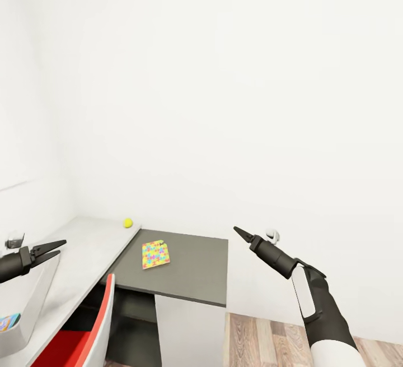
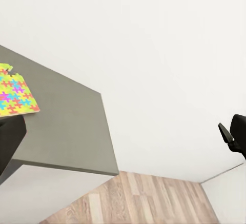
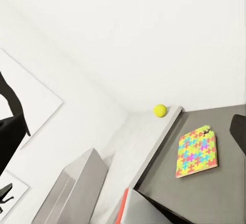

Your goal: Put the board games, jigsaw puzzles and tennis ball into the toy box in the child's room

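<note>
On the dark lower section of the table (image 1: 190, 277), a jigsaw puzzle (image 1: 155, 254) lies flat; at its 11 o'clock the tennis ball (image 1: 127, 222) rests on the pale slab. Left gripper (image 1: 54, 248) slightly spread, empty; right gripper (image 1: 239, 232) open, empty. Toy box (image 1: 31, 300) at 8 o'clock. Judged step: approach; next, reach for the puzzle.
</note>
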